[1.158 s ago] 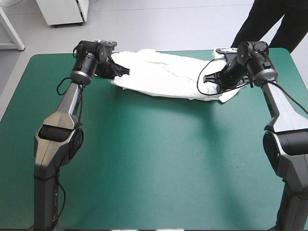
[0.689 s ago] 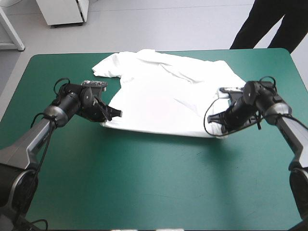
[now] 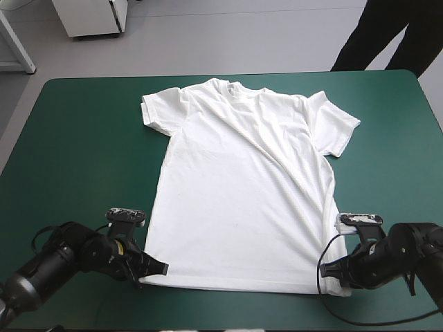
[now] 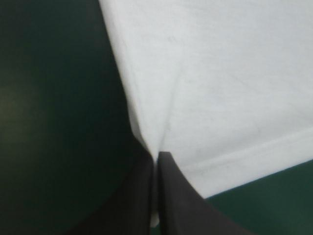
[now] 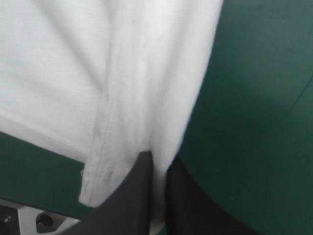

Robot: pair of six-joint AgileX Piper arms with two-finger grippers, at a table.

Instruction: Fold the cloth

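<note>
The white T-shirt (image 3: pixel 242 187) lies spread flat on the teal-green table, collar toward the far edge, hem toward the near edge. My left gripper (image 3: pixel 154 270) is low at the hem's left corner, shut on the T-shirt (image 4: pixel 220 88), its black fingers (image 4: pixel 171 196) meeting in a point with cloth pinched between. My right gripper (image 3: pixel 331 271) sits at the hem's right corner, shut on the T-shirt (image 5: pixel 98 73), a fold of hem caught between its fingers (image 5: pixel 134 196).
Bare teal-green cover (image 3: pixel 76 159) flanks the shirt on both sides and runs in a narrow strip along the near edge. The near table edge shows just beside my right gripper (image 5: pixel 156 166) in the right wrist view.
Both grippers have pulled the hem from the far side toward the near edge. The shirt went from a bunched strip to fully spread flat. Both arms now lie low.
</note>
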